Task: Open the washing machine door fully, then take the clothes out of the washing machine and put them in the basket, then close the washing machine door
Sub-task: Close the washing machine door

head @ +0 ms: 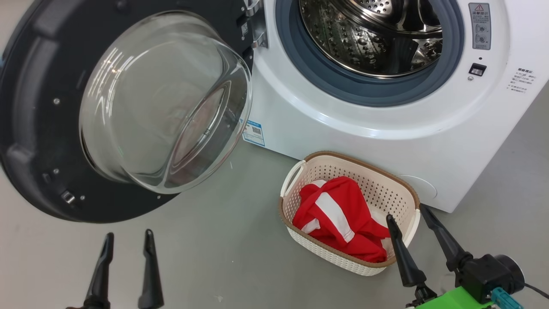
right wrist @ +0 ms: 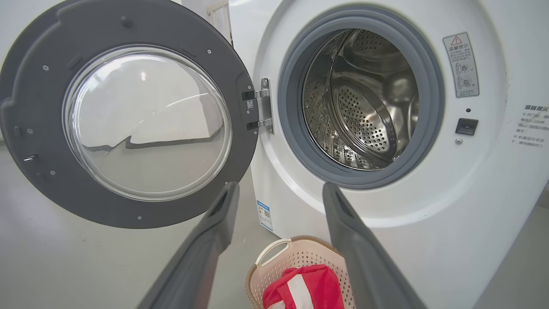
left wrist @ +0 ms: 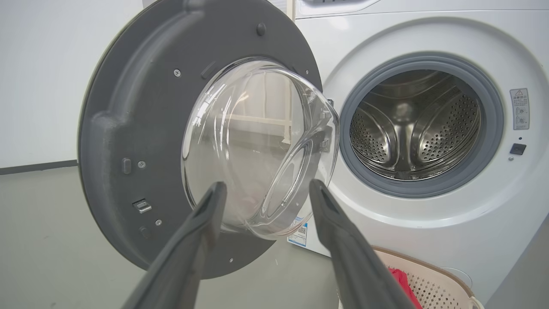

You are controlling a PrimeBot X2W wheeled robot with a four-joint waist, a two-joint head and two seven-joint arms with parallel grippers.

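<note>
The washing machine (head: 369,128) (left wrist: 429,227) (right wrist: 429,223) stands with its door (head: 43,128) (left wrist: 128,128) (right wrist: 38,107) swung wide to the left, glass bowl facing me. The steel drum (head: 369,38) (left wrist: 411,128) (right wrist: 360,107) shows bare metal. Red clothes (head: 339,219) (right wrist: 300,287) (left wrist: 401,281) with white stripes lie in the cream basket (head: 386,184) (right wrist: 296,255) (left wrist: 433,279) on the floor before the machine. My right gripper (head: 407,212) (right wrist: 281,191) hangs open over the basket's near right corner, nothing between its fingers. My left gripper (head: 128,236) (left wrist: 266,189) is open, low in front of the door, empty.
Grey floor (head: 223,249) spreads between the door and the basket. A white wall (left wrist: 38,77) rises behind the door. A blue label sticker (head: 254,133) sits at the machine's lower left corner, a latch slot (head: 477,69) right of the opening.
</note>
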